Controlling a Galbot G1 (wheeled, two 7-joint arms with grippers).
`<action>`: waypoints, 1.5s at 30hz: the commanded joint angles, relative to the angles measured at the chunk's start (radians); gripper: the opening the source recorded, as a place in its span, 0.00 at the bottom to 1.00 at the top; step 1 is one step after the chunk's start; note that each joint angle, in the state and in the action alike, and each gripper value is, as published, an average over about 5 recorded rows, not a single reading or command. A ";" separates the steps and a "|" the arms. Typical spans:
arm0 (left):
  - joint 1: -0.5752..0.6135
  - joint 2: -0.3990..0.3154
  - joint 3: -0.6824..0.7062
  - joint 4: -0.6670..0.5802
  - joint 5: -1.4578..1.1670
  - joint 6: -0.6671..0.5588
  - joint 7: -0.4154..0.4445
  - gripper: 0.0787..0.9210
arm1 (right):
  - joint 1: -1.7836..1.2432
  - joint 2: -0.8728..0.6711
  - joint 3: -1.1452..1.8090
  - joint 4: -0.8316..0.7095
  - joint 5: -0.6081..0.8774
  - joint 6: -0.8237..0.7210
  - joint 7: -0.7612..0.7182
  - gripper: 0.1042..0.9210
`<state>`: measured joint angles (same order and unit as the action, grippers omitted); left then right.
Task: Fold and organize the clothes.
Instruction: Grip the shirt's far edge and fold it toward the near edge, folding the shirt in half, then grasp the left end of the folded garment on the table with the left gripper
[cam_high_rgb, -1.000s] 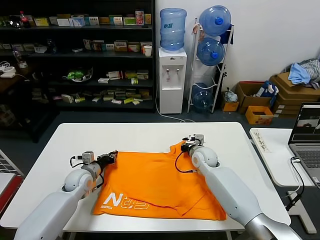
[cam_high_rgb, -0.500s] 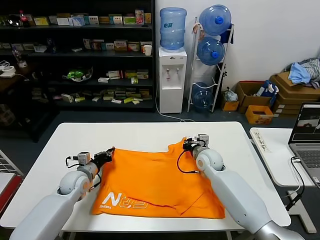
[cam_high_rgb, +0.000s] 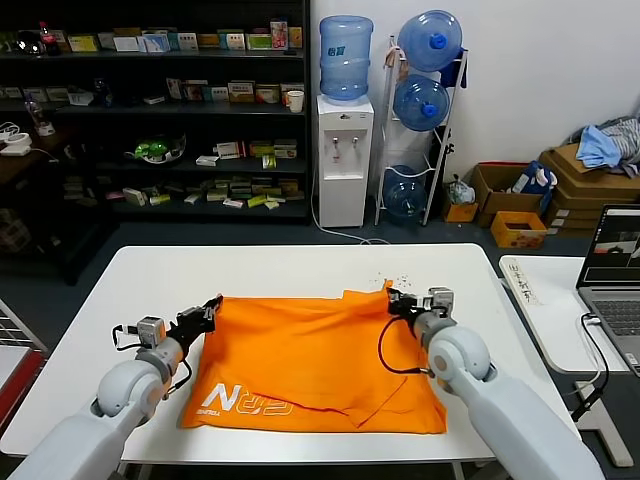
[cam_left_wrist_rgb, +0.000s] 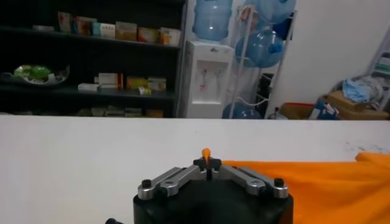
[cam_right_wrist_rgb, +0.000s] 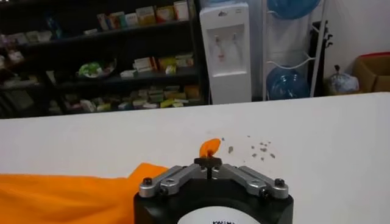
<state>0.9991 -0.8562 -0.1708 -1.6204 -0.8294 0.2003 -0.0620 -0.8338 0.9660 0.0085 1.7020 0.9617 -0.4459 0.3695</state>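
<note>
On the near half of the white table (cam_high_rgb: 110, 290) lies the orange T-shirt (cam_high_rgb: 300, 360), spread flat between the two arms with its long axis running side to side across the robot's front. Its near hem carries white block lettering (cam_high_rgb: 245, 402) toward the robot's left, and a diagonal fold line crosses the cloth near the right front corner. At the shirt's far left corner the left gripper (cam_high_rgb: 205, 312) is clenched on a small tuft of orange fabric; the left wrist view shows its fingers closed together with a tip of cloth poking up between them (cam_left_wrist_rgb: 207, 159) and the rest of the shirt trailing away to one side. At the far right corner the right gripper (cam_high_rgb: 397, 300) is likewise pinched tight on the cloth, a little orange peak standing just above its closed fingers in the right wrist view (cam_right_wrist_rgb: 209, 159), with the shirt lying low beside it. The far edge of the shirt runs nearly straight between the two grippers. Just beyond the right gripper, small dark specks (cam_right_wrist_rgb: 256, 147) dot the tabletop. Farther back stand a water dispenser (cam_high_rgb: 344, 155) and dark shelving (cam_high_rgb: 150, 110).
</note>
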 joint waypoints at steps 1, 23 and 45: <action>0.251 0.042 -0.097 -0.234 0.021 -0.015 0.000 0.02 | -0.264 -0.134 0.080 0.281 0.014 0.009 0.016 0.03; 0.419 0.040 -0.200 -0.351 0.038 0.001 -0.030 0.02 | -0.540 -0.191 0.239 0.473 0.014 -0.040 0.078 0.03; 0.570 -0.046 -0.305 -0.324 0.134 0.048 -0.006 0.64 | -0.645 -0.188 0.432 0.490 -0.023 -0.012 0.014 0.70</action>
<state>1.4984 -0.8297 -0.4449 -1.9807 -0.7351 0.2558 -0.0835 -1.4069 0.7770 0.3465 2.1736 0.9619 -0.4680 0.4035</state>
